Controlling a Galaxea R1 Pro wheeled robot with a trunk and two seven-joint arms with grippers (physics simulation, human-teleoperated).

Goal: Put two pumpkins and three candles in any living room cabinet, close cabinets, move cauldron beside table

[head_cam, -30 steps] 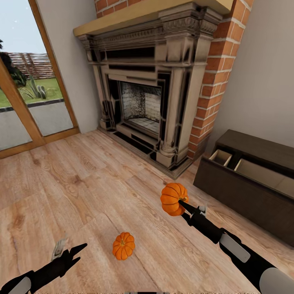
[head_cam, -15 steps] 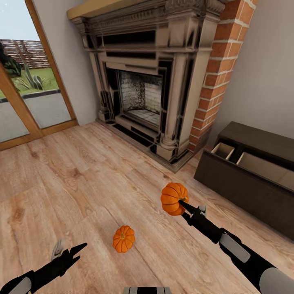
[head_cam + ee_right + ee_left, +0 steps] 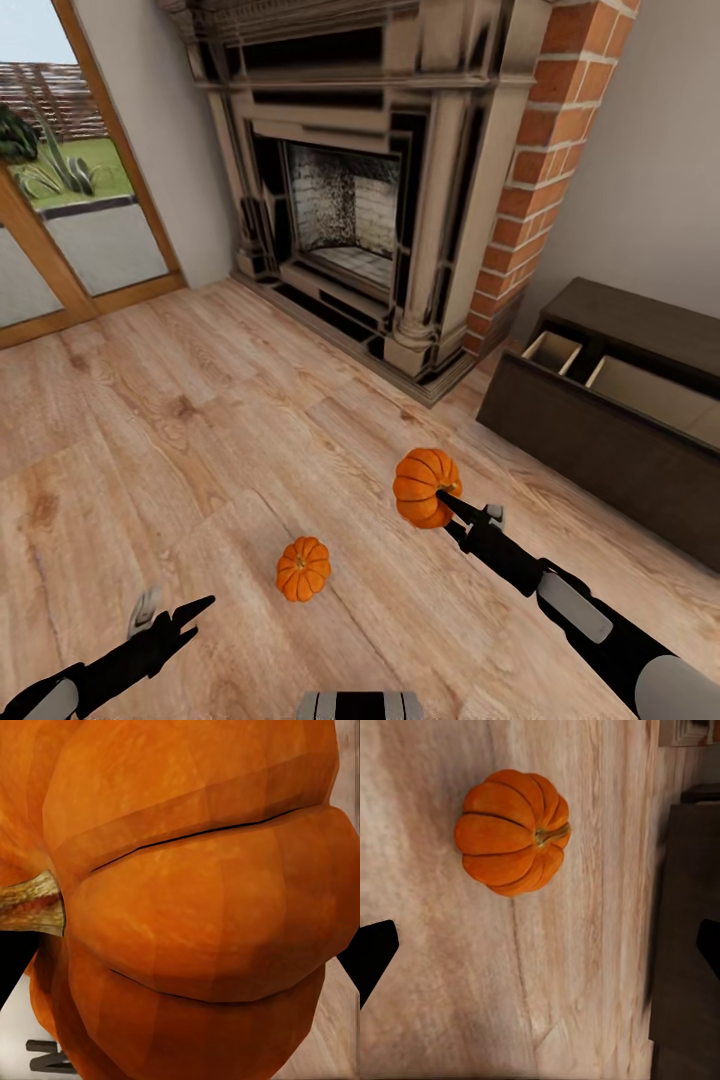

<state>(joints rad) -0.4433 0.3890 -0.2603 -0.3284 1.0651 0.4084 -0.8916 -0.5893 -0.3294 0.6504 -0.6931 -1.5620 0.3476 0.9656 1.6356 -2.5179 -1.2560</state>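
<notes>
- Now one pumpkin [image 3: 425,486] is held up above the wooden floor [image 3: 200,430] by the right gripper [image 3: 447,494], which is clamped on it; in the right wrist view this pumpkin [image 3: 202,900] is very close, with its brownish stem [image 3: 30,904] at one side.
- The second pumpkin [image 3: 303,568] lies on the floor, in front of the robot and between the two arms; in the left wrist view it [image 3: 512,831] sits upright, the stem on top.
- The left gripper [image 3: 172,620] hangs low over the floor, near the second pumpkin but not touching it. Its fingers are apart and hold nothing; their dark tips [image 3: 375,952] show at both edges of the left wrist view.
- The cabinet [image 3: 610,440] stands to the right, against the pale wall. It is dark brown, and its drawer is pulled out, so the light inner compartments [image 3: 640,385] are visible.
- A fireplace [image 3: 350,210] with a dark ornate surround stands behind, beside a brick column [image 3: 530,150].
- A glass door with a wooden frame [image 3: 60,260] is at the far left.
</notes>
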